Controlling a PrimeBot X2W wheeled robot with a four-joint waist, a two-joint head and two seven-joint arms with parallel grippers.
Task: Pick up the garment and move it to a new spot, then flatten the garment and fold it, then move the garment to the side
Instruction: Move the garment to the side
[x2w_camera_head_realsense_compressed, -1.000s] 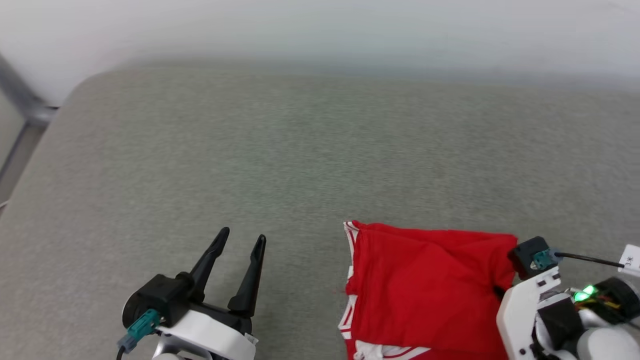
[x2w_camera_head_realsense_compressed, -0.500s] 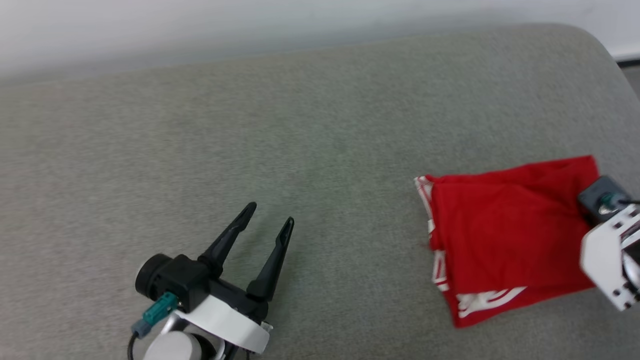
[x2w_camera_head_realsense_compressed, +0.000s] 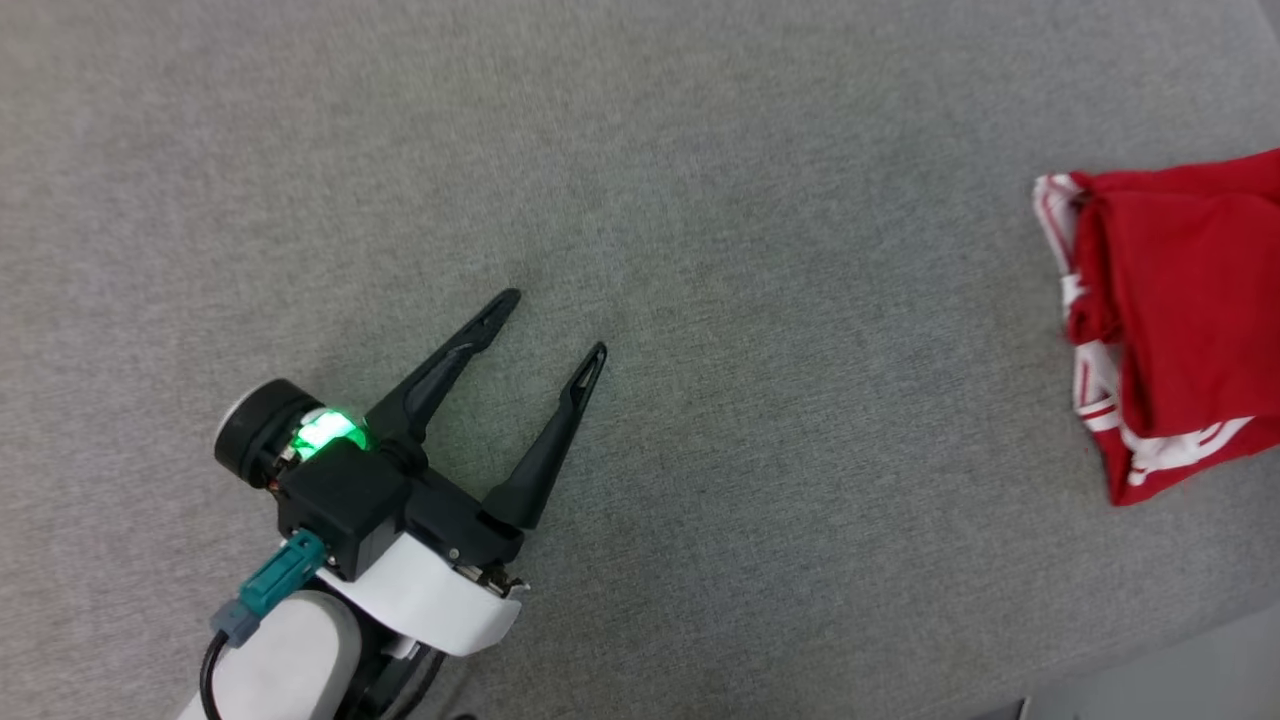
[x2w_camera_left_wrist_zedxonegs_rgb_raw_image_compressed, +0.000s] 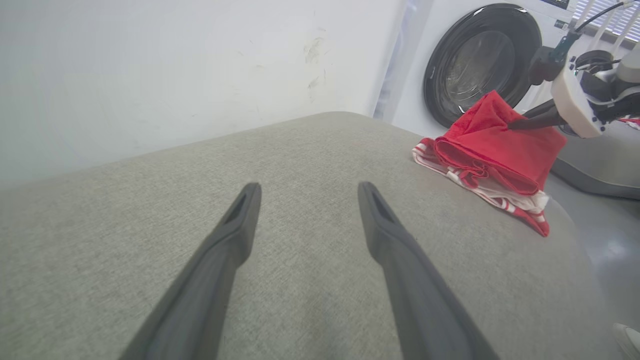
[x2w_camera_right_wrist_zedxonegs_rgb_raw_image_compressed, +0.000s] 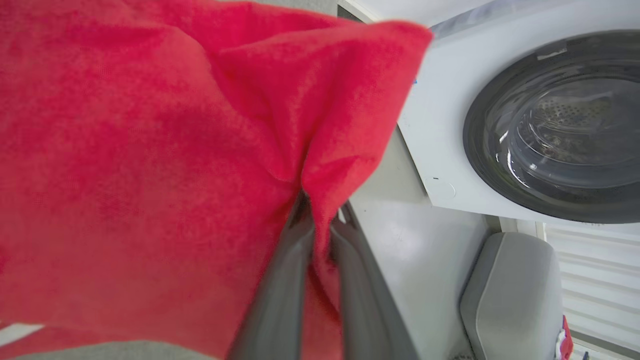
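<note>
— What is the right gripper (x2w_camera_right_wrist_zedxonegs_rgb_raw_image_compressed: 314, 212) doing?
— Its fingers are pinched tight on a red fold of the garment (x2w_camera_right_wrist_zedxonegs_rgb_raw_image_compressed: 125, 150) and hold that corner up. The rest lies bunched near the right edge of the table (x2w_camera_head_realsense_compressed: 700, 180), with striped trim showing.
— And the left gripper (x2w_camera_head_realsense_compressed: 555, 322)?
— Spread wide, low over grey fabric, well apart from the garment.
— Any containers?
— A washing machine (x2w_camera_left_wrist_zedxonegs_rgb_raw_image_compressed: 480, 60) beyond the garment, round door closed, its drum visible through the glass.

Surface: grey fabric pad (x2w_camera_head_realsense_compressed: 760, 200), rounded corner.
On it: I note one folded red shirt (x2w_camera_head_realsense_compressed: 1190, 290), by the right edge, corner raised.
</note>
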